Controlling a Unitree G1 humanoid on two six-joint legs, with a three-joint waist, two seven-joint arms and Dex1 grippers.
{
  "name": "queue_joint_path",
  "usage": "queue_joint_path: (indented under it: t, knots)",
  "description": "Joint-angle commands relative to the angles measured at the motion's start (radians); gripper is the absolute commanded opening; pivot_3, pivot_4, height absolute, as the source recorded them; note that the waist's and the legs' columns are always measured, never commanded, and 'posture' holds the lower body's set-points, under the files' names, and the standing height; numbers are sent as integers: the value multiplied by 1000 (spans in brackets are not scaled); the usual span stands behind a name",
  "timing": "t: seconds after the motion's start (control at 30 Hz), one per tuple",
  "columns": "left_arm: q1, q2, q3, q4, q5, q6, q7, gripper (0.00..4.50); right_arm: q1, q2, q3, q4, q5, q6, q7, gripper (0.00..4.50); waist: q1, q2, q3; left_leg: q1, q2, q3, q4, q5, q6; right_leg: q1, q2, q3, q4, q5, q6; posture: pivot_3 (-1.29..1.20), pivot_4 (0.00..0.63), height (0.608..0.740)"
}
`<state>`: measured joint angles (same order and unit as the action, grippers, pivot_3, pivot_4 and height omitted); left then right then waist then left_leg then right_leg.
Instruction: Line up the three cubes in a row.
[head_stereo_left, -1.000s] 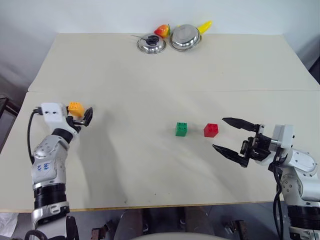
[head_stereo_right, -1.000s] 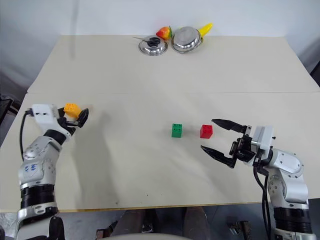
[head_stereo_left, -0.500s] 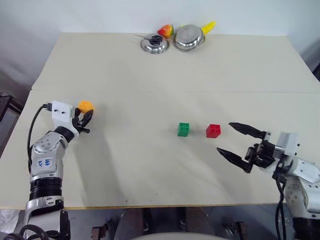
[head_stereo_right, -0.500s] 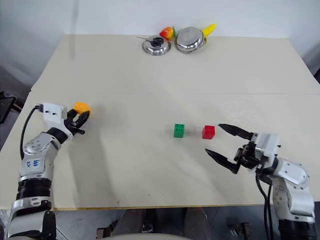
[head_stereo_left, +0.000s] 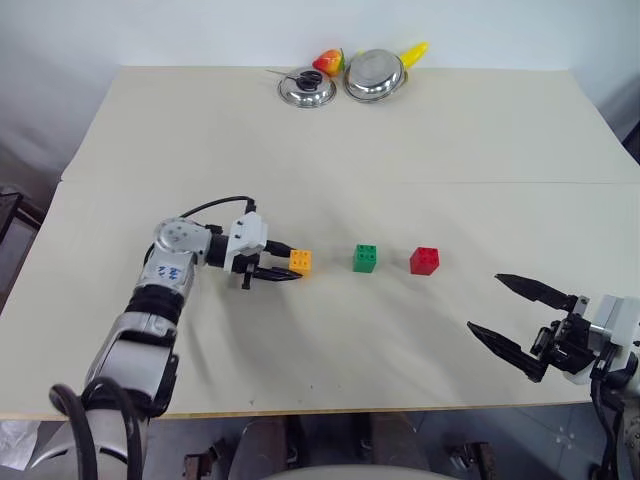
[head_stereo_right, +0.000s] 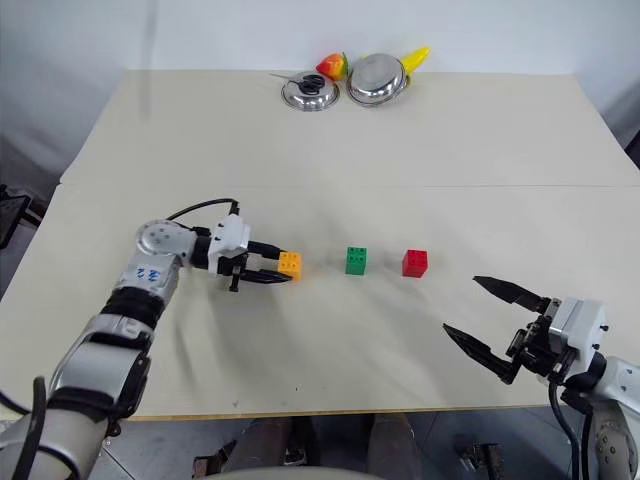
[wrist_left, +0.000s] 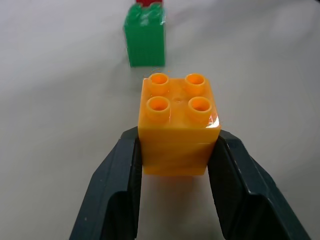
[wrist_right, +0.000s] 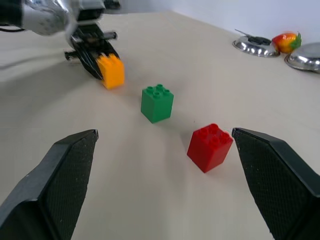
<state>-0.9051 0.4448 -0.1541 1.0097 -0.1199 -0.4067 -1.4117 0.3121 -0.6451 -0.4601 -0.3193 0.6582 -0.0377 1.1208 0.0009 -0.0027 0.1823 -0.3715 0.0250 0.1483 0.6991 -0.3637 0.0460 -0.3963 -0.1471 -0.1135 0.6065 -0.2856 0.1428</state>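
Observation:
Three studded cubes stand in a line across the middle of the table. The orange-yellow cube (head_stereo_left: 300, 262) is on the left, with my left gripper (head_stereo_left: 288, 268) shut on its sides at table level. In the left wrist view, the black fingers (wrist_left: 117, 190) clamp the orange-yellow cube (wrist_left: 179, 125), studs up. The green cube (head_stereo_left: 365, 258) stands a small gap to its right. The red cube (head_stereo_left: 424, 261) comes after a similar gap. My right gripper (head_stereo_left: 484, 302) hangs open near the front right, well clear of the red cube (wrist_right: 209, 147).
Two steel bowls (head_stereo_left: 303, 88) (head_stereo_left: 373, 75) sit at the table's far edge, with a red toy fruit (head_stereo_left: 326, 62) and a yellow one (head_stereo_left: 411, 52) beside them. A seam crosses the table (head_stereo_left: 450, 182) behind the cubes.
My left gripper has swung right from the table's left side, carrying the orange-yellow cube to just left of the green one. My right gripper has drawn back toward the front right, still open.

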Motion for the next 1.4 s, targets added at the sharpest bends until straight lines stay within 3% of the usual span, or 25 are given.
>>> queue_joint_path:
  t: [0.03, 0.37, 0.43, 0.53, 0.63, 0.7, 0.83, 1.07, 1.27, 1.4]
  knots:
    - [-57, -7, 11, 109, 42, -83, 12, 1477, 15, -3, -52, -50, 31, -5, -10, 4500, 0, 0, 0, 0, 0, 0, 0, 0, 0, 0, 0, 0, 0, 0, 0, 0, 150, 740]
    - [-122, -44, 29, 238, 88, -92, 21, 1477, 46, 10, -61, -53, 26, -11, -28, 4500, 1, -1, 0, 0, 3, -1, 1, 0, 3, 0, -2, 0, 2, 0, 1, 0, 150, 740]
    - [-127, -48, 32, 244, 93, -78, 18, 2195, 45, 9, -57, -52, 26, -9, -31, 4500, 2, -1, 0, 0, 3, -1, 1, 0, 3, 0, -2, 0, 2, 0, 1, 0, 150, 740]
    - [-127, -47, 51, 244, 93, -79, 25, 2931, 41, 6, -55, -45, 25, -8, -31, 4500, 0, -1, 0, 0, 3, -1, 1, 0, 3, 0, -2, 0, 2, 0, 1, 0, 150, 740]
    - [-104, 3, 104, 203, 45, -91, -21, 3856, 37, -2, -67, -21, 33, -16, -6, 4500, -2, -1, 0, -1, 3, -2, 1, 0, 3, 0, -2, 0, 1, 0, 1, 0, 150, 740]
    - [-73, 37, 116, 158, 32, -121, -76, 3856, 31, -8, -85, -7, 45, -24, 15, 4500, -4, -1, 0, -1, 3, -2, 1, 0, 3, -1, -2, 0, 1, 0, 1, 0, 150, 740]
    - [118, 166, 176, -102, -74, -49, -181, 3856, 42, -84, -130, 63, 36, -41, 142, 4500, -17, 0, 0, 0, 3, -1, -1, 0, 2, -1, -2, 0, 1, 0, 0, 0, 150, 740]
    - [582, 380, 361, -568, -213, 195, -10, 3856, 2, -160, -136, 267, -11, -114, 298, 4500, -28, -1, 0, 0, 4, -2, 0, -1, 3, 0, -3, 1, 2, 0, 0, 0, 150, 740]
    - [868, 388, 497, -929, -322, 450, 167, 3856, -8, -153, -129, 349, -35, -133, 325, 4500, -7, 0, 0, 2, 3, -4, 0, -1, 2, 1, -9, 2, 2, 0, 0, 0, 150, 740]
    - [1000, 321, 537, -1050, -279, 404, 291, 3856, -59, -128, -115, 403, -65, -166, 273, 4500, -5, 1, -1, 3, 3, -4, 0, -2, 1, 2, -16, 2, 0, -1, -1, 0, 150, 740]
